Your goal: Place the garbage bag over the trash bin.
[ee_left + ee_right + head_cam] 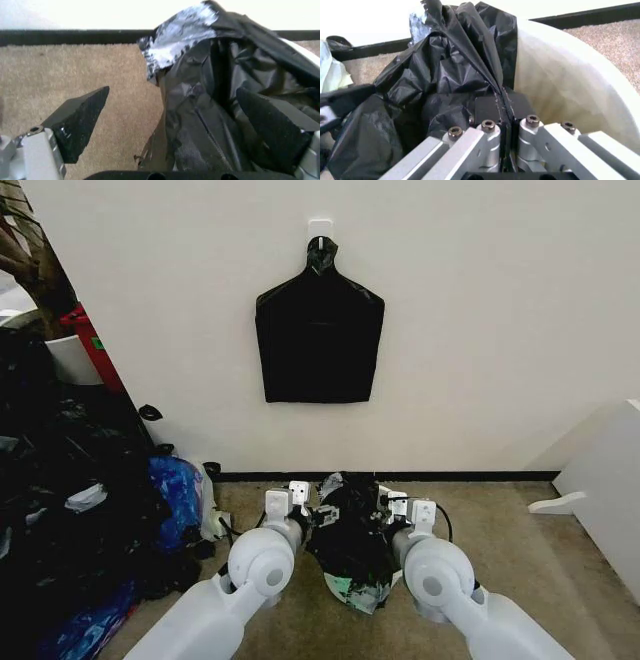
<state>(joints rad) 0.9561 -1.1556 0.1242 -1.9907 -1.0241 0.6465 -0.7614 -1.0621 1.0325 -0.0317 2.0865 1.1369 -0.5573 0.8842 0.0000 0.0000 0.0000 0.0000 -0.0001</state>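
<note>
Garbage bag is lying draped over trash bin on the floor: right tool is pinching its edge for spreading over the rim, left tool is straddling it, spread.

Black garbage bag, white trash bin
</note>
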